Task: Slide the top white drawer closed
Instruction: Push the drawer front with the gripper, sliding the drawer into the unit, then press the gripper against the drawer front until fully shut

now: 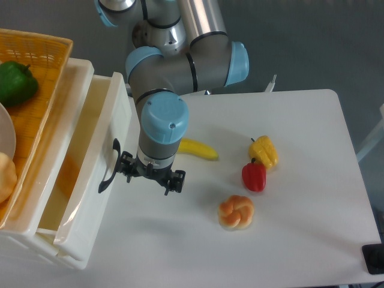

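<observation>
The top white drawer (90, 198) stands pulled out to the right from the white drawer unit at the left, and its inside (66, 174) looks empty. Its curved black handle (110, 168) is on the front panel. My gripper (150, 173) points down just right of the handle, with its left finger (125, 165) very near the handle; I cannot tell whether they touch. The jaws look spread and hold nothing. The fingertips are in view below the wrist. The lower drawer is hidden beneath the top one.
An orange wicker basket (42, 57) on top of the unit holds a green pepper (15, 81). On the white table (300, 240) lie a banana (198, 150), a yellow pepper (264, 151), a red pepper (254, 176) and a bread roll (236, 212).
</observation>
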